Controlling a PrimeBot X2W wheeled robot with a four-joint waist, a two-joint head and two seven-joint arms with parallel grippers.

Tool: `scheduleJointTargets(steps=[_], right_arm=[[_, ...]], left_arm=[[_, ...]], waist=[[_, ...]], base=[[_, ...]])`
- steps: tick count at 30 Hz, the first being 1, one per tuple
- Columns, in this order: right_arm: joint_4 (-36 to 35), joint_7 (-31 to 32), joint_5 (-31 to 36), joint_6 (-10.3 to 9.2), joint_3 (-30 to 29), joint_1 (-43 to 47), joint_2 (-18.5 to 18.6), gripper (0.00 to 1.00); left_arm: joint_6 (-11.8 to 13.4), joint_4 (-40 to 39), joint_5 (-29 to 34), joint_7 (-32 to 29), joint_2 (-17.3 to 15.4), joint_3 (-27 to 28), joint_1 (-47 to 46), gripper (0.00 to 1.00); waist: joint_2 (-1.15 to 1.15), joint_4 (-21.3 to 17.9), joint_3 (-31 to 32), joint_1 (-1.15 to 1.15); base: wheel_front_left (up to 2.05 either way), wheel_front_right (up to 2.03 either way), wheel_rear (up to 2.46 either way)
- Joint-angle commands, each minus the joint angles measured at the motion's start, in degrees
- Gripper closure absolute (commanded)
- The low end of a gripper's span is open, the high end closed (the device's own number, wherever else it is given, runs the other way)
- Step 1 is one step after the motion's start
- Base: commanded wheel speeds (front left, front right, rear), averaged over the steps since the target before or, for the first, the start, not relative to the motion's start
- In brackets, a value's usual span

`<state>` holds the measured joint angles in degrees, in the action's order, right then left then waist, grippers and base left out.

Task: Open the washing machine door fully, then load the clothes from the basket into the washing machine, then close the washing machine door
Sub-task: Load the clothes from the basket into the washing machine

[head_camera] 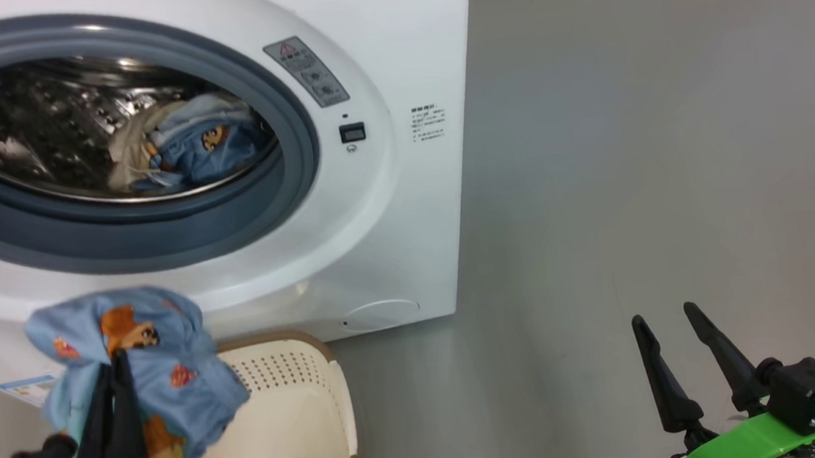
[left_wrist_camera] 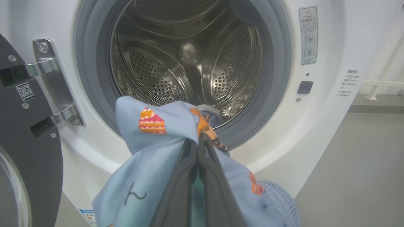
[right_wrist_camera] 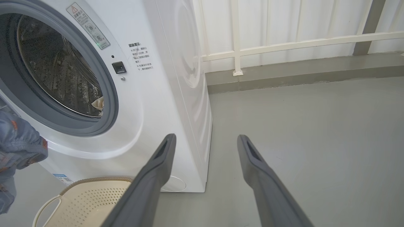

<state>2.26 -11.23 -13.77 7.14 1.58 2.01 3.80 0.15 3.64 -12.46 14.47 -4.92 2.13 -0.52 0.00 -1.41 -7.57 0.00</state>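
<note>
While the right tool (head_camera: 663, 313) gapes, the left tool (head_camera: 113, 360) pinches a crumpled blue bear-print garment (head_camera: 166, 331).

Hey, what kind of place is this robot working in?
Probably a laundry corner on a balcony or utility area: a white front-loading washing machine, a basket on bare grey floor, white railing behind.

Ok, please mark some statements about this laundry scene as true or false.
1. The left gripper has its jaws shut on a blue garment. True.
2. The right gripper has its jaws shut. False: they stand open, empty.
3. The door is closed. False: it is swung open.
4. Clothes lie in the drum. True.
5. The basket stands on top of the washing machine. False: it is on the floor before it.
</note>
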Motion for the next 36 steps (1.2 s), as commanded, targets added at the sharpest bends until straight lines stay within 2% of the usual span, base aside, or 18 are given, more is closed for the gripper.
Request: scheduleJointTargets(steps=[1,10,22,36], right_arm=[[-1.5,-0.7,0.4,0.35,1.4,-2.5,0.2,0.0],[-1.3,-1.0,0.6,0.35,2.1,-4.5,0.1,0.0],[-0.8,-1.2,0.5,0.35,2.7,-6.2,0.3,0.0],[-0.8,-2.0,0.2,0.35,3.1,-8.2,0.1,0.0]], left_arm=[[-0.3,-0.4,0.3,0.5,-0.8,2.0,-3.6,1.0],[-1.7,5.9,1.0,0.5,-2.7,1.9,-13.9,1.0],[-3.0,16.1,1.7,-1.7,-7.4,0.9,-29.3,1.0],[-4.1,28.7,2.0,-4.7,-11.4,-0.7,-45.2,1.0]], waist=[[0.0,-0.1,-1.7,0.0],[0.0,-1.2,-4.7,0.0],[0.0,-3.6,-8.2,0.0],[0.0,-6.8,-16.1,0.0]], base=[[0.0,0.0,0.0],[0.0,0.0,0.0],[0.0,0.0,0.0],[0.0,0.0,0.0]])
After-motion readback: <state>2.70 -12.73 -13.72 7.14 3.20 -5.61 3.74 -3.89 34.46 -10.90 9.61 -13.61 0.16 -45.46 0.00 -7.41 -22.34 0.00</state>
